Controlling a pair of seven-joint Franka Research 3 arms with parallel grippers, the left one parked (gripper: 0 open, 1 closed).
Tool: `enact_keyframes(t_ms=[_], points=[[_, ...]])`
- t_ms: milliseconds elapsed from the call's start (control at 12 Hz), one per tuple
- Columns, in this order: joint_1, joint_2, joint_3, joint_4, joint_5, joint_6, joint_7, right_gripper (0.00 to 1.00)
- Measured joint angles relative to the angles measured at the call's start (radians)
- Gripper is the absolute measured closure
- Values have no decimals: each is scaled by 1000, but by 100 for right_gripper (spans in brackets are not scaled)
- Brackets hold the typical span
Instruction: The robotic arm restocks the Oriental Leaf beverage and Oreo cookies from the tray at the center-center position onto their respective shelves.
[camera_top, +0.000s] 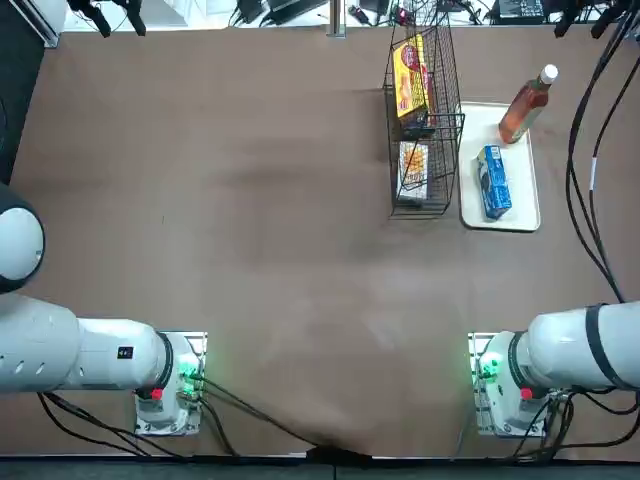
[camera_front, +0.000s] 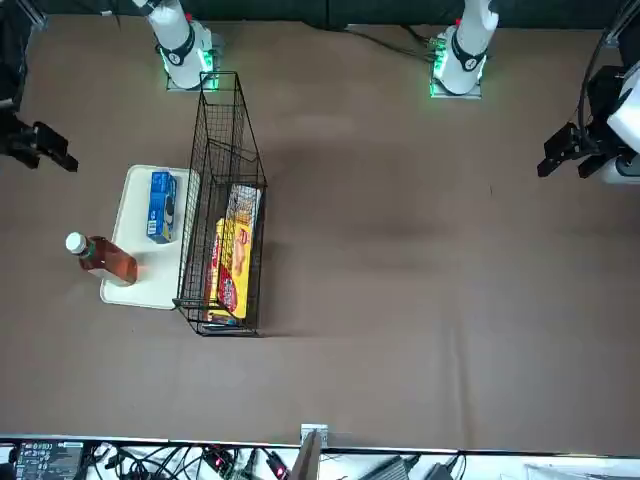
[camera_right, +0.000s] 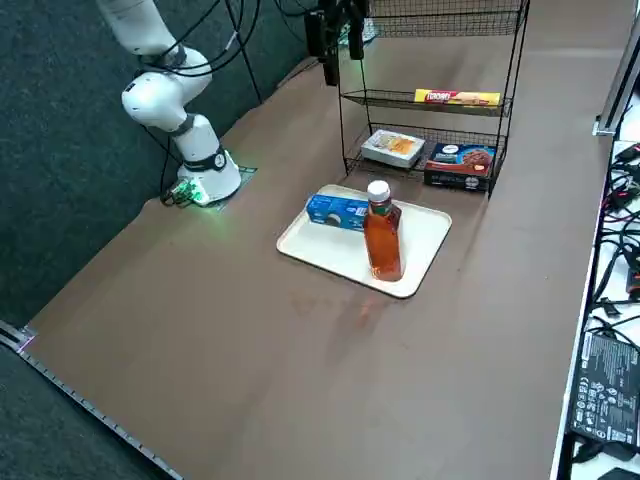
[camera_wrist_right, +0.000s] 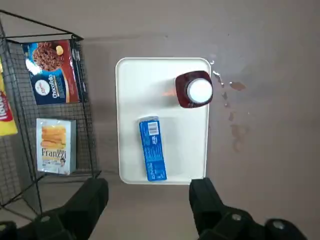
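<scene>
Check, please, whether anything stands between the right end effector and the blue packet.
Nothing visible stands between the right end effector, open above the table beside the tray, and the blue packet; the bottle stands off to one side.

The front view's left edge cuts into the right end effector (camera_front: 68, 150), raised above the surface (camera_front: 380, 250) — the top view's right edge crops its arm (camera_top: 575, 347). The right side view crops the rack's top (camera_right: 445, 24).

Robot lab, bench-mounted arms (camera_top: 572, 352)
</scene>
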Motion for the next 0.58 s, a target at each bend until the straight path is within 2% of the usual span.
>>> enact_keyframes(t_ms=[167,583], points=[[-5,27,-2,0,0,31,0,0],[-33,161,-4,52,-1,124,-19,0]])
